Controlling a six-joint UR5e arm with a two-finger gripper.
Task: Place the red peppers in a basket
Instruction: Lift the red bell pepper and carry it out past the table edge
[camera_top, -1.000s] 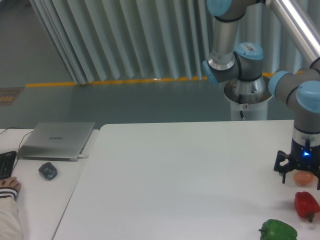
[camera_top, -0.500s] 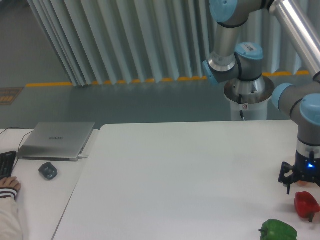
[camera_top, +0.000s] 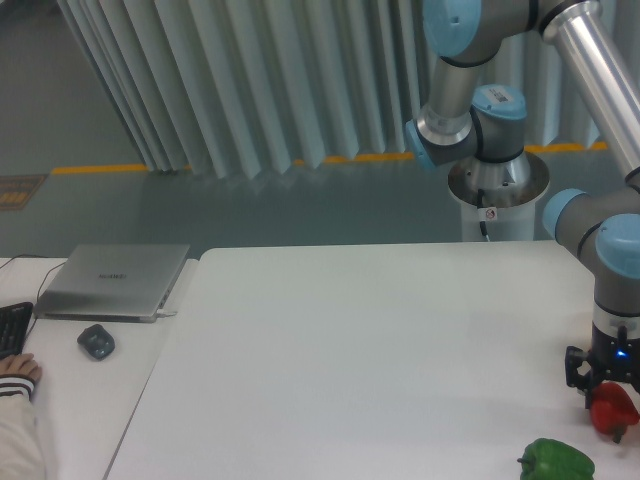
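A robot gripper (camera_top: 607, 384) hangs low at the red bell pepper (camera_top: 611, 408) at the table's (camera_top: 350, 370) four o'clock edge; jaw spacing cannot be told. Good practice: descend centred, straddling the pepper, avoiding the green pepper (camera_top: 556, 460) at its seven o'clock.

Pleated grey curtain (camera_top: 250, 80), grey floor (camera_top: 200, 210) with yellow line (camera_top: 100, 169), white table (camera_top: 350, 350)

No readable text anywhere; the closed silver laptop (camera_top: 112, 281) on the desk has a lid logo too blurred to read.
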